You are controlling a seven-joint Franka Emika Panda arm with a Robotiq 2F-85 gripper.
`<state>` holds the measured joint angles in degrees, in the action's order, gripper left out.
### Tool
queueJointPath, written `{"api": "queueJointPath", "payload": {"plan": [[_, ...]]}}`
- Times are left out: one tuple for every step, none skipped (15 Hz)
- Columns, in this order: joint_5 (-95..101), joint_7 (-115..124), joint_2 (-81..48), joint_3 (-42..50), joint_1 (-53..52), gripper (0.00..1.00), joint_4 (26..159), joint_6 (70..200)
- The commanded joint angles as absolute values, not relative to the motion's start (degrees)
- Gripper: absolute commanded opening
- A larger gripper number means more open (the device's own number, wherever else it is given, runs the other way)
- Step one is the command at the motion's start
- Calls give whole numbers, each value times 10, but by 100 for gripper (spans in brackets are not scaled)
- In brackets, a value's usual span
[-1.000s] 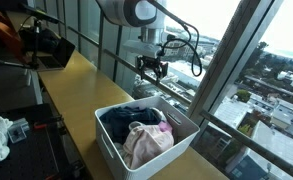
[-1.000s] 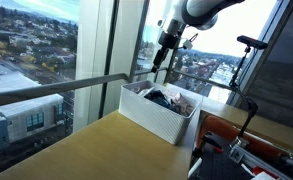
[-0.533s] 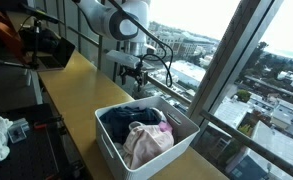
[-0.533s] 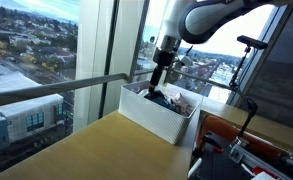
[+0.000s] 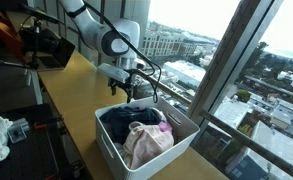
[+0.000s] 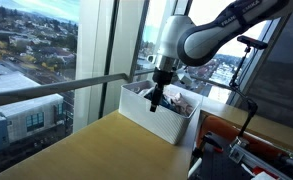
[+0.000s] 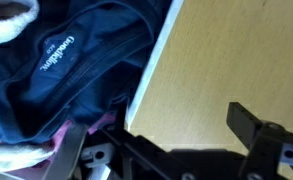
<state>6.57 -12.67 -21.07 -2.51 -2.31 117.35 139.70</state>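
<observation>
Jaws wide open, empty, straddling rim of white bin [image 5: 108,150]; navy garment [image 7: 56,75] below, wooden desk [image 7: 236,50] beside.

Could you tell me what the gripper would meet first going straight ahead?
Most likely the white bin's rim, lying between the open fingers; the dark blue garment sits just inside. Depth is unclear.
</observation>
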Motion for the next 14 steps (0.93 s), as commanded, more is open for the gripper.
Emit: {"api": "queueJointPath", "payload": {"plan": [[75,-114,-223,-25,-26,100,1189,1424],[75,-115,-227,-24,-24,100,1187,1428],[75,-115,-229,-22,-23,100,1188,1431],[76,-114,-230,-21,-23,100,1188,1432],[75,-114,-230,-21,-22,100,1189,1433],[75,-114,-231,-21,-22,100,1190,1434],[76,-113,-232,-21,-23,100,1190,1436],[76,-113,-233,-21,-23,100,1190,1437],[75,-113,-234,-20,-22,100,1188,1438],[75,-114,-236,-19,-21,100,1185,1438],[76,-114,-238,-18,-20,100,1181,1438],[77,-115,-239,-16,-19,100,1177,1438],[78,-117,-239,-15,-17,100,1173,1436],[78,-119,-241,-13,-14,100,1167,1435]]}}
